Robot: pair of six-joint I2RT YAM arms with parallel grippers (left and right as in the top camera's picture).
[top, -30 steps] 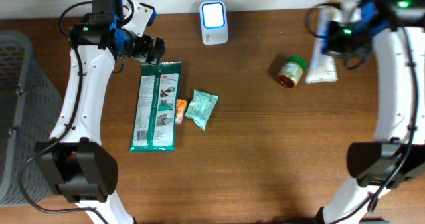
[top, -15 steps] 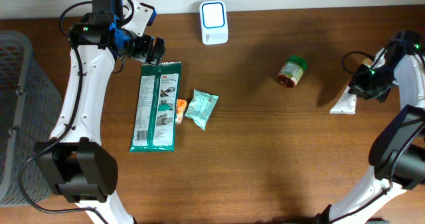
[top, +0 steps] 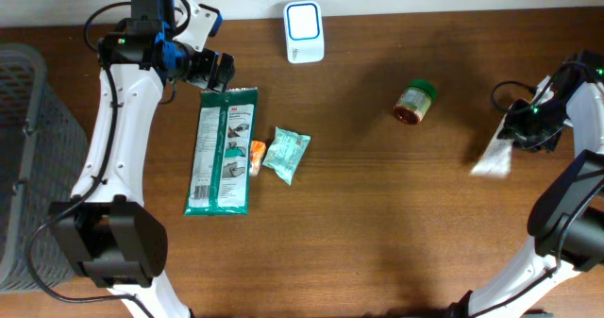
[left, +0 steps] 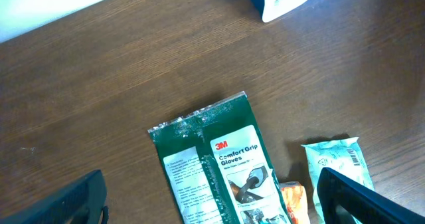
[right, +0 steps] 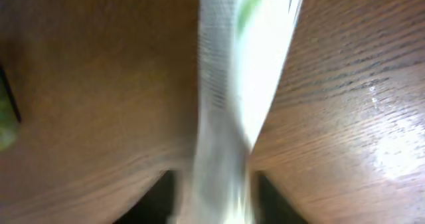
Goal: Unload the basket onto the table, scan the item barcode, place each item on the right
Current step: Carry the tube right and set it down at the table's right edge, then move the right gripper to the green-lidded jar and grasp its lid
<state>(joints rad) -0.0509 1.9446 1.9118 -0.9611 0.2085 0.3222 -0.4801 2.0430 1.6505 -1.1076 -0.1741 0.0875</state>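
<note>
Quick update from the remote desk. Compared with a second ago, the left side hasn't budged: the left gripper (top: 219, 71) sits in the same spot just above the top edge of the green glove packet (top: 222, 150), its fingers (left: 73, 201) spread as wide as they go and holding nothing. The little orange thing (top: 257, 156), the teal sachet (top: 286, 154), the white scanner (top: 304, 20) and the jar (top: 413, 102) are all where they were.

The right side is what changed. The white pouch (top: 494, 156), the item I'm meant to scan, was up near the far edge right beside the jar. Now it's out by the right edge of the table (top: 377, 214), well away from the scanner. Its upper end is at the right gripper (top: 517, 129).

Hard to read: the pouch is a smear in both views. The right wrist cam shows it (right: 226, 91) running down between the two dark fingers (right: 166, 191), but it's so blurred I can't tell whether the pincer is pinching it or has let go. The left wrist cam cuts off the lower half of the glove packet (left: 219, 164).

Containers: the grey mesh basket (top: 19, 148) is cropped by the left edge, so I can't tell what's inside. The jar lies on its side with its green lid on, contents unclear.
</note>
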